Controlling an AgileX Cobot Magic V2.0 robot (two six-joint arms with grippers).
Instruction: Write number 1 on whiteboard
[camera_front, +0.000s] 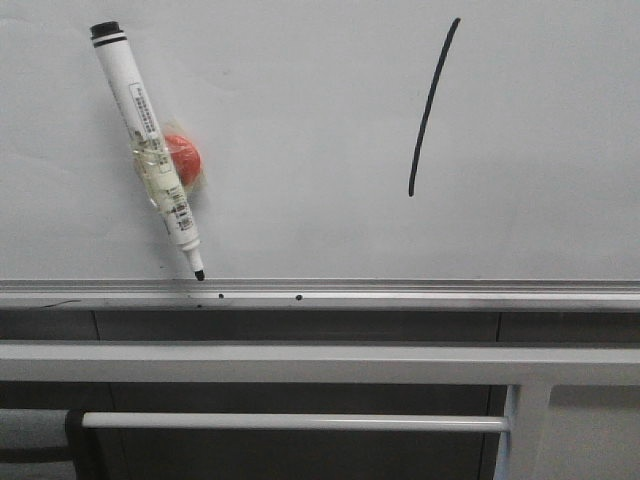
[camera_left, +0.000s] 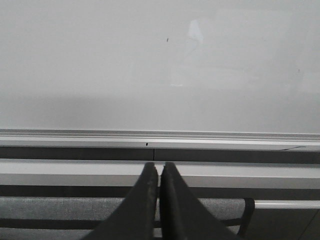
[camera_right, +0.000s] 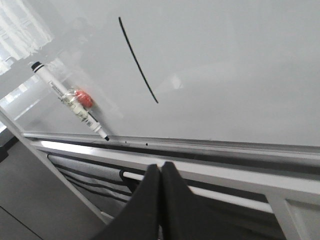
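Observation:
The whiteboard (camera_front: 300, 120) fills the front view, plain white with a silver rail along its lower edge. The number 1 (camera_front: 433, 105) is a thin black slanted stroke at the upper right; it also shows in the right wrist view as the number 1 (camera_right: 137, 60). A white marker pen (camera_front: 150, 150) with a red ball (camera_front: 183, 158) taped on leans against the board, its tip resting on the rail. My left gripper (camera_left: 156, 167) is shut and holds nothing, below the whiteboard (camera_left: 150, 65). My right gripper (camera_right: 161, 166) is shut and holds nothing, below the whiteboard (camera_right: 225, 65).
A silver rail (camera_front: 400, 293) runs under the board, with grey frame bars (camera_front: 300, 362) and a white rod (camera_front: 290, 422) lower down. A vertical frame post (camera_front: 527, 430) stands at the lower right. Small black dots mark the rail.

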